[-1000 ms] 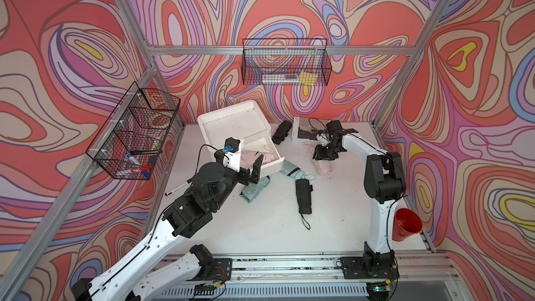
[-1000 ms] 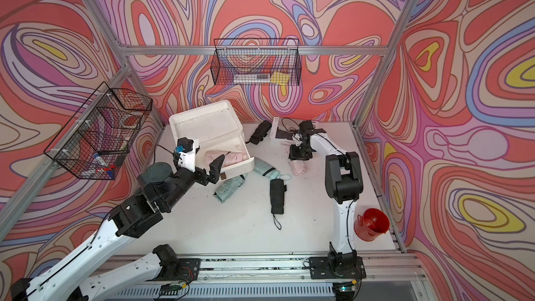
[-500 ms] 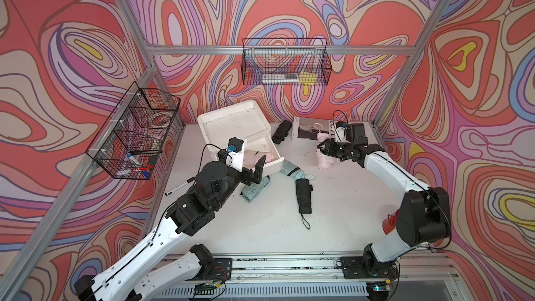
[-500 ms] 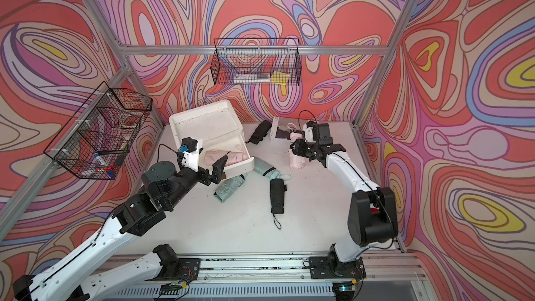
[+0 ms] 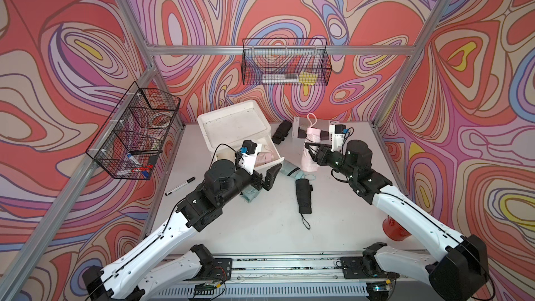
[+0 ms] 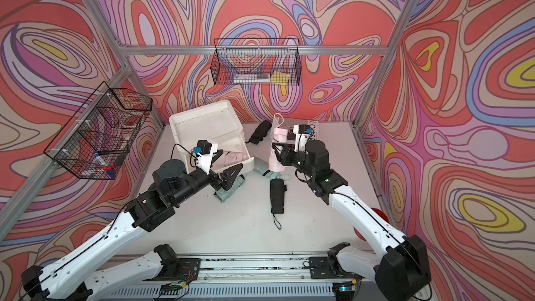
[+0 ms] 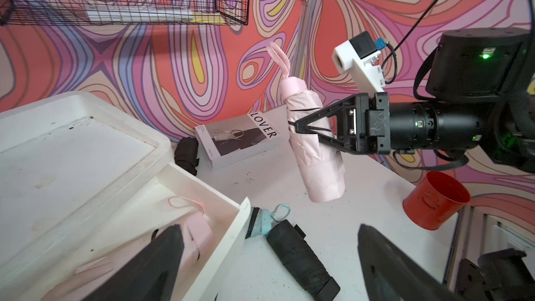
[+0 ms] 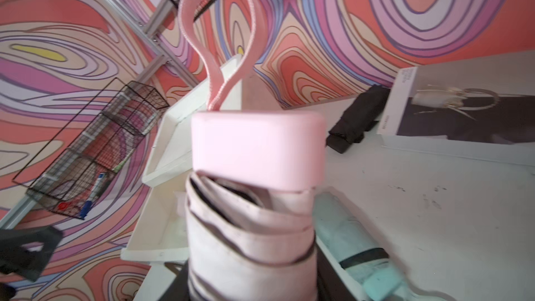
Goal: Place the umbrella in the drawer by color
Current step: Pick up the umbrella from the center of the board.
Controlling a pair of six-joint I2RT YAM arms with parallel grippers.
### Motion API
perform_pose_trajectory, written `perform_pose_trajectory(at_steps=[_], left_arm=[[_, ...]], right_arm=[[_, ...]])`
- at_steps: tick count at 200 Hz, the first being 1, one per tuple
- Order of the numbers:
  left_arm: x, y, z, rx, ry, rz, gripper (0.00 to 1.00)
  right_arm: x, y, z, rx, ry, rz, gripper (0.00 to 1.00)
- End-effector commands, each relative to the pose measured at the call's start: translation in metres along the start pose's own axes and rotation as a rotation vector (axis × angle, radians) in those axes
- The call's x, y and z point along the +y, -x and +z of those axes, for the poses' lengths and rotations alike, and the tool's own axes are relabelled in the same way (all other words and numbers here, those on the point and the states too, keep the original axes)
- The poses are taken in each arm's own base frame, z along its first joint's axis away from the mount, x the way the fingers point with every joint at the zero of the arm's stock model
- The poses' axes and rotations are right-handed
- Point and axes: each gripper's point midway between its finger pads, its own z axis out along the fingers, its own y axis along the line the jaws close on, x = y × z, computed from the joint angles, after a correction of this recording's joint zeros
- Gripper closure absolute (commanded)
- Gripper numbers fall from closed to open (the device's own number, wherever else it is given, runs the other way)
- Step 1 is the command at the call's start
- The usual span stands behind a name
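The right tool (image 5: 312, 152) is closed around the middle of the pink umbrella (image 7: 321, 175) and holds it in the air, almost upright, with the strap loop on top. It hangs above the table (image 5: 333, 212), near the book (image 7: 240, 137) and some way to the side of the open drawer (image 7: 228, 233). The left tool (image 5: 265, 178) holds nothing. Its jaws stand wide apart, just in front of the drawer's front wall and above a teal umbrella (image 5: 250, 195).

Another pink umbrella (image 7: 199, 230) already lies in the drawer, so I think this is the correct place for the one being carried.

I see several dangers. The grip is on soft folded cloth, so the umbrella may slide down or turn between the jaws on the way. It is upright now and, I think, must be laid flat to go in. If it stays upright, its lower end may hit the drawer wall. The left tool stands very close to the drawer, and the two arms could collide there. A drop would send it among the teal and the black umbrella (image 5: 303, 198) on the table.
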Motion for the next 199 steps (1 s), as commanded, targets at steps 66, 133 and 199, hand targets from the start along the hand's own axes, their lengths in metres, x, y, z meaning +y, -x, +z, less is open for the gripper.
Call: perform_pose_trajectory(at_steps=[66,133,199], left_arm=[[-0.045,-0.009,0.014,0.045,-0.237,-0.061,0.03],[-0.034,-0.018,0.023,0.115,-0.155,-0.057,0.11],[-0.030,-0.014,0.020,0.089,-0.136,-0.021,0.69]], right_arm=[[0.091,0.020,0.008,-0.220,0.263,0.006,1.00],[0.134,0.016,0.005,-0.191,0.406,0.010,1.00],[0.158,0.002,0.006,-0.146,0.537,0.043,1.00]])
